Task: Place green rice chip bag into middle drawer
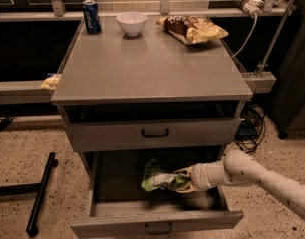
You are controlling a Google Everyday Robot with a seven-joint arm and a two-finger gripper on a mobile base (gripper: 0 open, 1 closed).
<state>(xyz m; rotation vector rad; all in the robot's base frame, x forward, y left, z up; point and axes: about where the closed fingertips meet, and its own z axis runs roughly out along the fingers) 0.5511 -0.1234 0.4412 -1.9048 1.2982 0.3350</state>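
Observation:
The green rice chip bag (156,177) is crumpled and lies in the middle drawer (112,183), which is pulled wide open below the handled drawer front (153,133). My gripper (181,180) reaches in from the right on a pale arm (262,177) and is opening at the bag's right end. The drawer's front panel with its dark handle (158,228) is at the bottom edge of the view.
On the cabinet top (152,63) stand a blue can (91,16), a white bowl (131,23) and a brown-and-yellow snack bag (193,29). A black stand leg (41,193) lies on the floor at left. Cables (249,123) hang at right.

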